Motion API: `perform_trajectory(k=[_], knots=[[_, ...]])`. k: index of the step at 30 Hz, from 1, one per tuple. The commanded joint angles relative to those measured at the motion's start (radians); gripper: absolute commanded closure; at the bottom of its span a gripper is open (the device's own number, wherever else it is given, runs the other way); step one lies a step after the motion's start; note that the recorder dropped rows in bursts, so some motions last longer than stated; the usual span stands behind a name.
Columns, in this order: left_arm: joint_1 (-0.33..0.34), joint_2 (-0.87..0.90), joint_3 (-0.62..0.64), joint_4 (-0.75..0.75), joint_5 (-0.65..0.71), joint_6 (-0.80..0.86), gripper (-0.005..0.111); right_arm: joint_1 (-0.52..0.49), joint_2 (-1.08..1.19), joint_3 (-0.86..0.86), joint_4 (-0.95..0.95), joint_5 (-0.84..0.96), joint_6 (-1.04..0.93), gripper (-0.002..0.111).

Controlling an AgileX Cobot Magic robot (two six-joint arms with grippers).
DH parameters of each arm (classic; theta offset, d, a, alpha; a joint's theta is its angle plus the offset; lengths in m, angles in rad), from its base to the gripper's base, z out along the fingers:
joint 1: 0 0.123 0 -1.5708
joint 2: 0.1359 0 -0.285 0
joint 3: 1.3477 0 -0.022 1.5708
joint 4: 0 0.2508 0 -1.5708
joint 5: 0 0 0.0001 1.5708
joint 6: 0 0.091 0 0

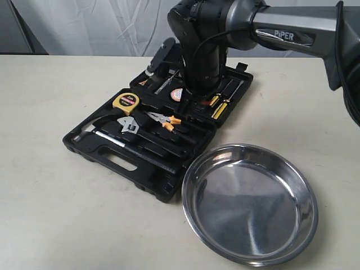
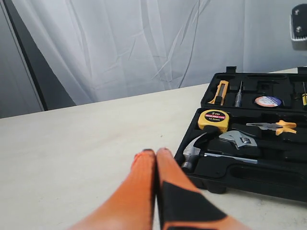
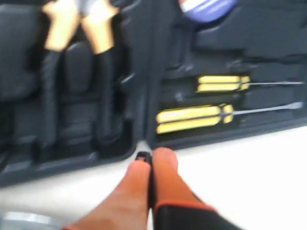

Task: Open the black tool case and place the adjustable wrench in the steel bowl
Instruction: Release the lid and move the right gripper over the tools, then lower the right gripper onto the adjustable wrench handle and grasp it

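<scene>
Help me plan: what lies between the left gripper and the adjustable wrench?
Left wrist view: bare table, then the wall of the black tool case and the hammer.

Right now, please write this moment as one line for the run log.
black tool case: open | adjustable wrench: in slot | steel bowl: empty | left gripper: shut, beside case | right gripper: shut, at case edge

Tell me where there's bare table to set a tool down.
Bare table left of the case and along its handle edge; the bowl is empty. Crowded: the right arm hangs over the case's far half, and the bowl's rim crowds its near corner.
</scene>
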Motion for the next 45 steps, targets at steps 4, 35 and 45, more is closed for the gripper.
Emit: perform_trajectory(k=[4,35,45], knots=[[-0.004,0.004,-0.002,-0.003,-0.006,0.0,0.106,0.015,-0.009,-0.001,0.298,-0.496,0.04,0.108],[-0.004,0.004,-0.002,-0.003,-0.006,0.0,0.106,0.042,0.077,-0.001,0.413,-0.28,-0.083,0.061],[-0.004,0.004,-0.002,-0.003,-0.006,0.0,0.106,0.042,0.125,-0.001,0.437,-0.258,-0.085,0.061]])
